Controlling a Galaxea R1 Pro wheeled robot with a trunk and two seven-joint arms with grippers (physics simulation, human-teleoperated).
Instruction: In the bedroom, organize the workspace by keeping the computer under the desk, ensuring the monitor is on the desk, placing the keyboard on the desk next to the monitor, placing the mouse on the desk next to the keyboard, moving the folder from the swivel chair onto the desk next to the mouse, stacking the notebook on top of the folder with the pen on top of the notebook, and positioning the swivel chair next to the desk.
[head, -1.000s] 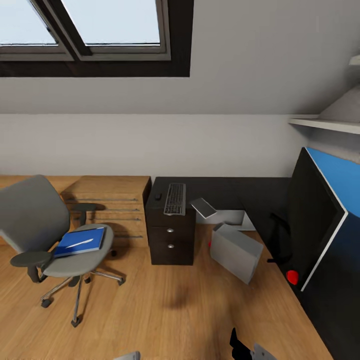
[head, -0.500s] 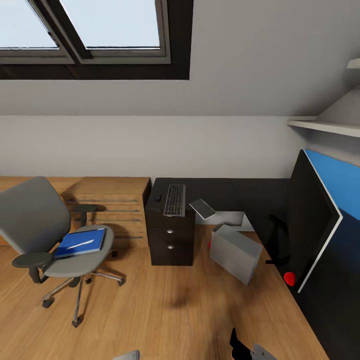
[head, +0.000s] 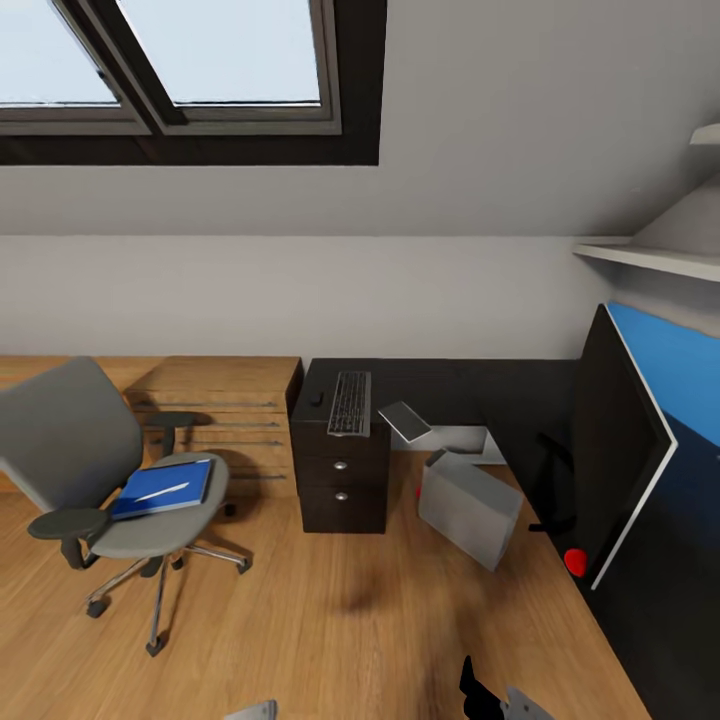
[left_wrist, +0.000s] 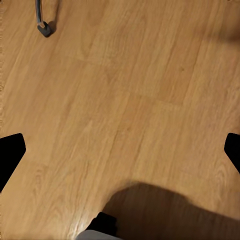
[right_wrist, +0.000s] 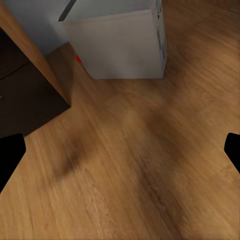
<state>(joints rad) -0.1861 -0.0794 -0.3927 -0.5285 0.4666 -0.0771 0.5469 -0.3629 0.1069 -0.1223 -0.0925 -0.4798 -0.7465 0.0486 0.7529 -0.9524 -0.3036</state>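
Note:
The swivel chair (head: 85, 465) stands at the left on the wood floor. On its seat lies the blue folder (head: 145, 492) with the white pen (head: 163, 490) on top. The black desk (head: 455, 385) carries the keyboard (head: 350, 402) over its drawer unit, with the small mouse (head: 316, 397) to the keyboard's left. At the desktop's edge the grey notebook (head: 406, 420) lies askew. The monitor (head: 615, 450) stands on the desk's right wing. On the floor in the desk's inner corner sits the computer (head: 470, 505) (right_wrist: 120, 45). My left gripper (left_wrist: 120, 152) and right gripper (right_wrist: 120, 152) hang open over bare floor.
A wooden chest of drawers (head: 225, 410) stands between the chair and the desk's black drawer unit (head: 340, 480) (right_wrist: 25, 95). A chair castor (left_wrist: 44, 26) shows in the left wrist view. Open wood floor (head: 330, 620) lies in front of me. A blue wall panel (head: 670, 350) and a shelf are at the right.
The whole head view has drifted slightly as the camera moved. None of the things or grippers has visibly moved.

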